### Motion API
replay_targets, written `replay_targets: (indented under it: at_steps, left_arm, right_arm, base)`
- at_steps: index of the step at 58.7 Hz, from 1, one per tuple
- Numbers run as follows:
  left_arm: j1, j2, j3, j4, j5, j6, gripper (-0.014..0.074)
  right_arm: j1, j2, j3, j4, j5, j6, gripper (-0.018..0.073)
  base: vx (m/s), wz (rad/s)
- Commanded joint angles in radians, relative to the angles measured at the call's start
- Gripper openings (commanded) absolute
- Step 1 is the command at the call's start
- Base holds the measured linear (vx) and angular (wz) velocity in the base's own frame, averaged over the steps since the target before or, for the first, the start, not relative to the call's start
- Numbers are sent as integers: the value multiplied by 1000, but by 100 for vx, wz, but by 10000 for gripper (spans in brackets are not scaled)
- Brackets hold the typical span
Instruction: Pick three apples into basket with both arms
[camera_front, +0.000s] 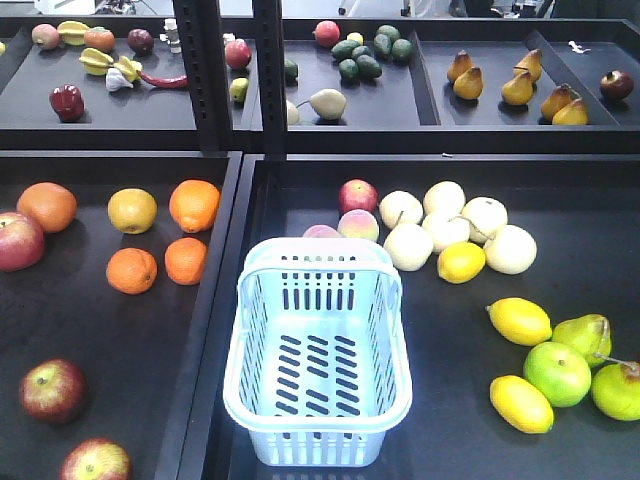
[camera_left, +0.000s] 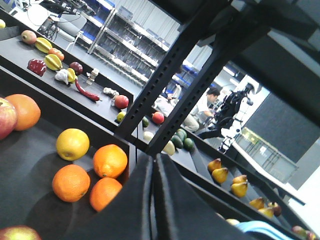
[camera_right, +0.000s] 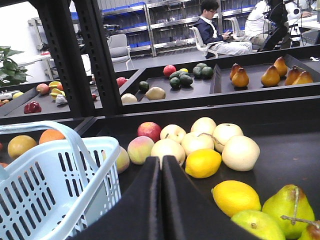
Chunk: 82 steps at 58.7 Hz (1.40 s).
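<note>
Pointing forward over the trays (camera_right: 285, 145), left fingers (camera_left: 153, 160) and right fingers (camera_right: 161, 160) are each pressed together, empty.

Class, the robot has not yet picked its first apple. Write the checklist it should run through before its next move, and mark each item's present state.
1. The basket is empty and upright: ok.
2. The left pincer is open for a grasp: not ok, jaws shut on nothing.
3. The right pincer is open: not ok, also shut.
4. The left-tray apple lies clear of neighbours: ok.
5. The red apple behind the basket lies clear: not ok, other fruit sits against it.
6. Both are within arm reach: cannot tell.
</note>
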Motion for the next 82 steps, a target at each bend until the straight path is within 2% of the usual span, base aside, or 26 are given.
replay_targets:
  at_steps: [1, 7, 26, 39, 50, 60, 68, 72, 77, 82]
  left_arm:
    - [0, -13, -33, -13, -83, -6, -6]
    - [0, -13, -33, -13, -101, -6, -6]
    - [0, -13, -50, -20, -31, -11, -6]
    - [0, -11, -242, -36, 63, -15, -6]
    - [0, 52, -419, -35, 153, 95, -6]
    - [0, 208, -576, -38, 333, 183, -6]
    - [0, 348, -682, -49, 398, 232, -6]
    - [0, 417, -731, -92, 422, 292, -6]
    - [0, 498, -784, -218, 462, 412, -6]
    - [0, 580, -831, -378, 522, 614, -6]
  right_arm:
    - [-4, -11, 12, -12, -73, -7, -5]
    - [-4, -11, 12, -12, -73, -7, -5]
    - [-4, -11, 12, -12, -73, -7, -5]
    - [-4, -11, 12, -12, -73, -7, -5]
    - [-4, -11, 12, -12, -73, -7, -5]
    - [-4, -11, 12, -12, -73, -7, -5]
    - [-4, -11, 12, -12, -73, -7, -5]
    - [-4, -11, 12, -12, -73, -7, -5]
    - [-4, -11, 12, -12, -73, -7, -5]
    - [-4, -11, 12, -12, -73, -7, -5]
  base:
    - [0, 0]
    - [0, 0]
    - [0, 0]
    - [0, 0]
    - [0, 0]
    - [0, 0]
    - [0, 0]
    - [0, 0]
    - [0, 0]
    - [0, 0]
